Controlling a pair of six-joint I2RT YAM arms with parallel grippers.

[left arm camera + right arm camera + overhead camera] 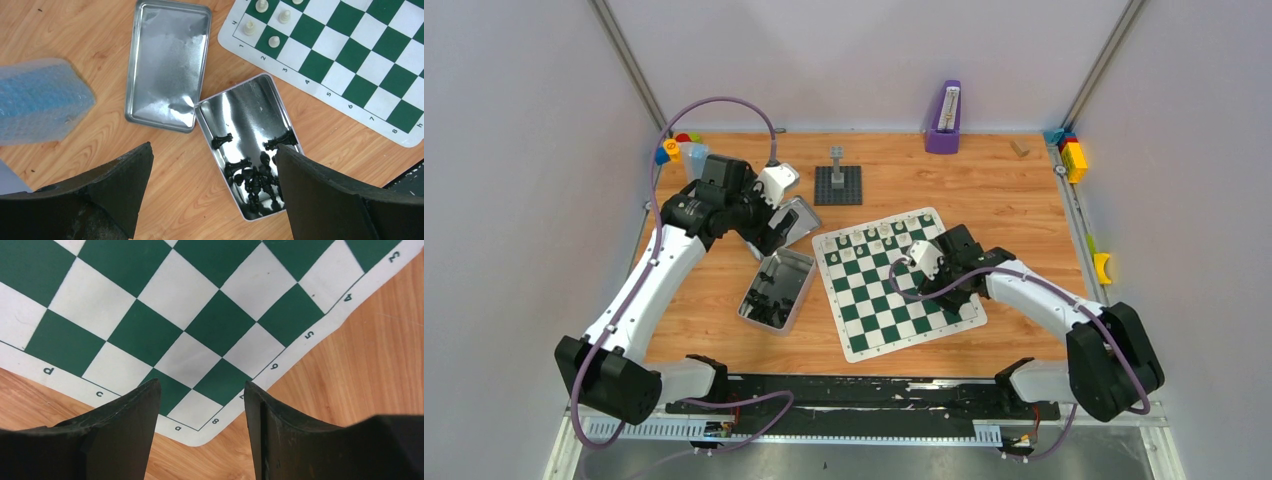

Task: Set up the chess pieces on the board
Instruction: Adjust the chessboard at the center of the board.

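Observation:
The green and white board (pixel 876 303) lies slightly turned at the table's centre right. Several cream-white chess pieces (pixel 871 240) stand in its far rows, and some show at the top of the left wrist view (pixel 274 41). Black chess pieces (pixel 255 180) lie heaped in the open silver tin (pixel 796 262) left of the board. My left gripper (pixel 771 235) hangs open above the tin, and the left wrist view shows its jaws (pixel 214 147) wide apart and empty. My right gripper (pixel 952 290) is open over the board's near right corner (pixel 200 437), nothing between its fingers.
The tin's lid (pixel 167 65) lies beside the tin. A blue bubble-wrap packet (pixel 42 100) sits further left. At the back are a grey brick tower on a dark baseplate (pixel 837 180), a purple stand (pixel 944 118), and coloured blocks in both corners (pixel 1074 158).

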